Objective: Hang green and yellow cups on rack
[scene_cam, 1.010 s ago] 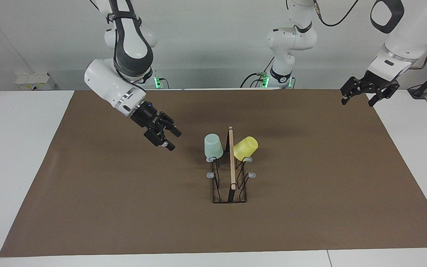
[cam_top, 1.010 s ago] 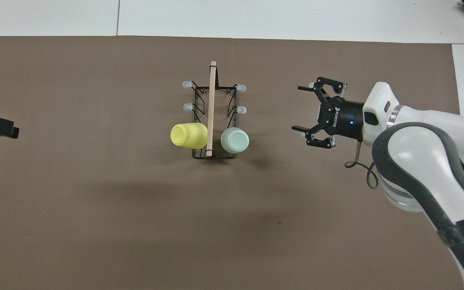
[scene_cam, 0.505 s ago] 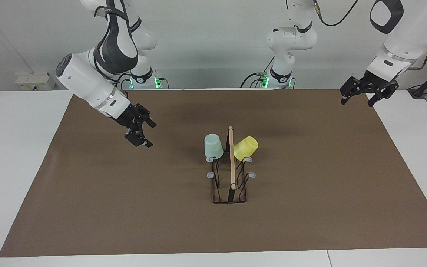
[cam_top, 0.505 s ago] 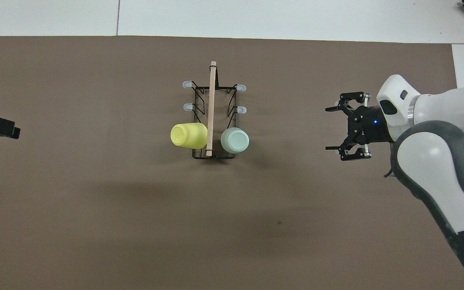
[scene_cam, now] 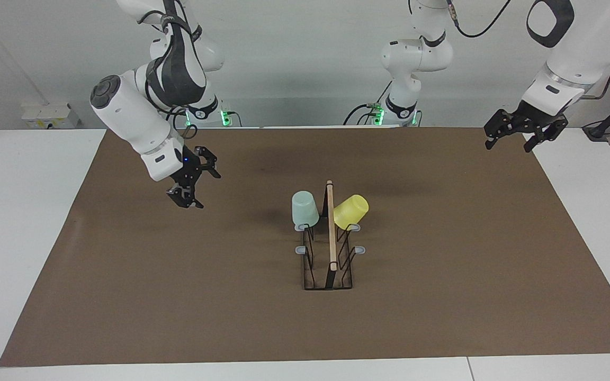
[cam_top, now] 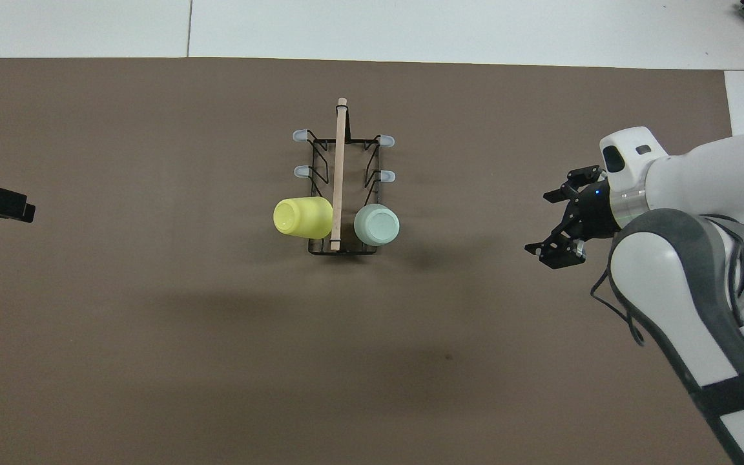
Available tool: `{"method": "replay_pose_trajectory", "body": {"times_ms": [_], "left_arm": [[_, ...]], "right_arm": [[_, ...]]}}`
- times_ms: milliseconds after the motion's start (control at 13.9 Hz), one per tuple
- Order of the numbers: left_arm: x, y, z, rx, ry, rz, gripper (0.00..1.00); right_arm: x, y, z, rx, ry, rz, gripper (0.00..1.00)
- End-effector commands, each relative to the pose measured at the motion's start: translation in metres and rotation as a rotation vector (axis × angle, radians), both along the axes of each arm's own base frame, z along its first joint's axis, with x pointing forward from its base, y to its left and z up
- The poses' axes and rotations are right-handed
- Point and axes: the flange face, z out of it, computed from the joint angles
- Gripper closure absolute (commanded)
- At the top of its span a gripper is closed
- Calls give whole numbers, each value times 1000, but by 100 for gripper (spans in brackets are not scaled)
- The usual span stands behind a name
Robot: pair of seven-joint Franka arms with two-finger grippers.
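Reading the facing view from its left edge across, my right hand (scene_cam: 191, 180) comes first: it hangs in the air over the bare brown mat (scene_cam: 125, 275) toward the right arm's end of the counter (scene_cam: 19, 238), well apart from the rack (scene_cam: 329, 248). Its fingers are spread and grasp nothing. The forearm slopes down from a raised elbow, so the hand tips downward and a little toward the rack.

At the middle stands the rack, with the green cup (scene_cam: 304, 208) upside down on a prong on the right arm's side of the wooden bar (scene_cam: 330, 227), at the end nearest my bases. Just across the bar, the yellow cup (scene_cam: 351, 211) sits tilted on its own prong. Both cups are hung, so I judge the task done, with only pulling my arms clear left.

Last, my left hand (scene_cam: 519, 135) waits in the air above the mat's corner at the left arm's end, fingers released and empty.
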Motion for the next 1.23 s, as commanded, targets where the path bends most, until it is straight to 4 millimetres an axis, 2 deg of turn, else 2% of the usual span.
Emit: {"method": "replay_pose_trajectory", "body": {"times_ms": [0,289,505,793,938,1154], "left_arm": [[-6,-1,8,-9,7,2,0],[-10,-2,9,-10,19,-3,0],[-10,-1,9,-10,22,-1,0],[-11,0,10,-10,24,0,0],[-12,2,10,-11,30,4,0],[-11,-3,10,-12,27,-5,0]], "right_arm": [[-5,4,4,-45,68,-144,0],[-12,-2,7,-106,151,-255,0],[-10,-4,41,-190,203,-341,0],[-25,-1,83,-220,195,-439,0],[-34,-5,95,-221,220,-513,0],[-32,-23,94,-220,227,-632,0]]}}
